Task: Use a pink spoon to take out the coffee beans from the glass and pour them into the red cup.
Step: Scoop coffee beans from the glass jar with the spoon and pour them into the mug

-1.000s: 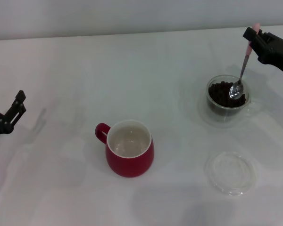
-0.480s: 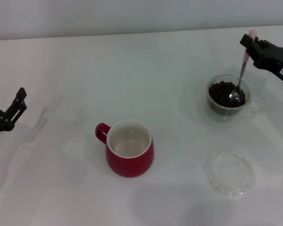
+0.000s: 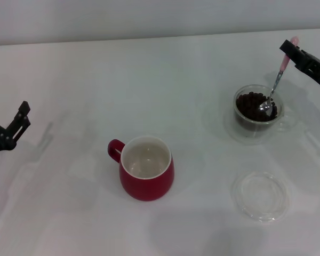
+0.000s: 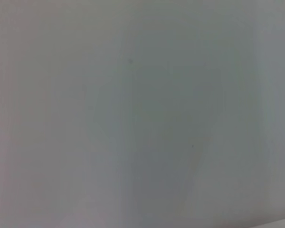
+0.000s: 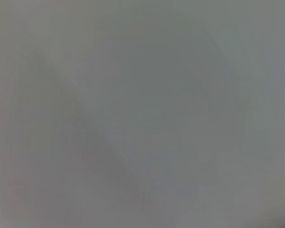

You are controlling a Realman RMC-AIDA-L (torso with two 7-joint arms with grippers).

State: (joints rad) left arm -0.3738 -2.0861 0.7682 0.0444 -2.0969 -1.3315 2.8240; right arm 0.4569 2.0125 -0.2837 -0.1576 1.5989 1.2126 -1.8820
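The right claw (image 3: 289,49), at the far right of the desk (image 3: 149,80), is pinched on the pink handle of the pink spoon (image 3: 273,85), which slants down so its metal bowl sits among the coffee beans (image 3: 253,105) inside the glass (image 3: 256,114). The red cup (image 3: 147,168) stands well apart toward the middle of the desk, upright, its white inside bare of beans. A flat clear round dish (image 3: 260,195) lies nearer the robot than the glass. The left claw (image 3: 13,125) hangs at the left edge, fingers spread, holding nothing. The spoon looks light and stiff, but its smooth, narrow handle could twist in a pinch, so a hold high on the pink end seems best. The beans are loose, dry and likely to roll off a tilted bowl. The glass is probably light and breakable, and a sideways push could shift it.
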